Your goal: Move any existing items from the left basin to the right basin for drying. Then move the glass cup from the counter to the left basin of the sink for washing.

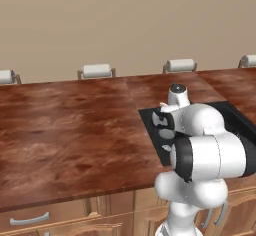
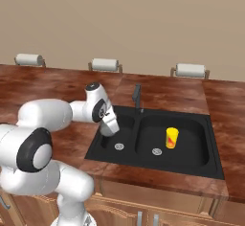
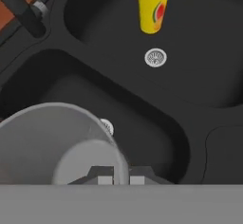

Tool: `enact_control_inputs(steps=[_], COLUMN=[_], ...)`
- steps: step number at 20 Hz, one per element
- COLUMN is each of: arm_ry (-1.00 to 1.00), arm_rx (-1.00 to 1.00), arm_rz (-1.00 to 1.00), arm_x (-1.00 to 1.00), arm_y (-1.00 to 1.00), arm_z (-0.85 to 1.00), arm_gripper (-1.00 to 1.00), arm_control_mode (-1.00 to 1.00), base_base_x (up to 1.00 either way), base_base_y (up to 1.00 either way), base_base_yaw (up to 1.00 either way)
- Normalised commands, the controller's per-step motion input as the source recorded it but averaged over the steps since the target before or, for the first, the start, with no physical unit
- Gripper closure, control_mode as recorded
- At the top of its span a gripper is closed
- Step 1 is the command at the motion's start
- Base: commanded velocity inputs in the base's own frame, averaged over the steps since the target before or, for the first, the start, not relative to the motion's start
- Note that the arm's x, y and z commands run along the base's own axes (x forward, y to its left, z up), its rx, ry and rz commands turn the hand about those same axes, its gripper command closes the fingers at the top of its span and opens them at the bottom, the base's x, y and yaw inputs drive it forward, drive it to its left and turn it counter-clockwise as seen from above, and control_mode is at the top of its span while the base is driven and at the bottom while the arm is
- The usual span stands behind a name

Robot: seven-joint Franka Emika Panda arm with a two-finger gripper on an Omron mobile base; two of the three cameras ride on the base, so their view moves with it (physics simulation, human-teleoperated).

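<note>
The glass cup (image 3: 57,142) is seen clamped in the gripper (image 3: 116,178) over the left basin (image 3: 142,137); the yellow cup (image 2: 172,138) is shown upright in the right basin (image 2: 191,146).

A rendered kitchen: a reddish-brown wood-grain surface (image 2: 57,84) over light cabinet fronts (image 1: 65,215), a black two-basin sink (image 2: 210,146) with faucet (image 2: 137,98), and white-backed stools (image 2: 105,64) along the counter's far side.

I see matte black sink (image 2: 158,170), glossy wood-grain counter (image 1: 75,130), shiny metal drain rings (image 3: 155,57). Just above my fingers, the glass cup (image 3: 57,137) looks translucent grey, smooth, perhaps glass.
</note>
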Motion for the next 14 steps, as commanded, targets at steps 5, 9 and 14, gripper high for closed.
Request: enact_control_inputs(steps=[5, 9, 14], arm_ry=[0.12, 0.05, 0.02], arm_rx=[0.0, 0.0, 0.0], arm_rz=[-0.09, -0.07, -0.07], arm_x=[0.01, 0.0, 0.0], arm_y=[-0.05, -0.01, -0.09], arm_z=[-0.3, -0.36, -0.37], arm_gripper=[1.0, 1.0, 1.0], arm_control_mode=[-1.0, -1.0, -1.0], base_base_x=[0.0, 0.0, 0.0], base_base_y=[0.0, 0.0, 0.0], base_base_yaw=[0.0, 0.0, 0.0])
